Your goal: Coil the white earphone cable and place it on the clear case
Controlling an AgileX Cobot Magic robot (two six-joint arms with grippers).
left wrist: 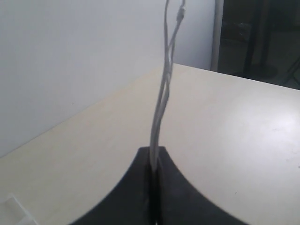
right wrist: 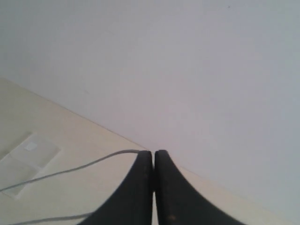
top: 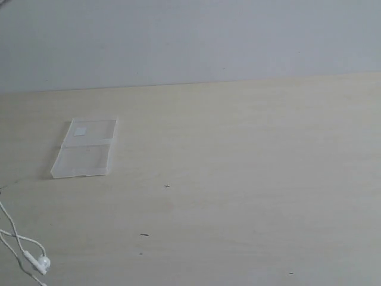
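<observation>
Left jaws are clenched on several strands of the white earphone cable (left wrist: 161, 103); my right jaws are shut too, apparently pinching the wire at their tip. I judge that so thin a wire could slip free, or its strands could cross and knot, if I pull unevenly. It looks limp and hair-fine. One earbud (top: 43, 262) trails on the bench (top: 238, 190), apart from the open clear case (top: 86, 149).

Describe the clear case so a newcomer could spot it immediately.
On the pale table, look at its far left part. The clear case lies open and flat, two translucent rectangular halves. Its only neighbour, the white earphone cable, is a thin wire at the near left edge.
</observation>
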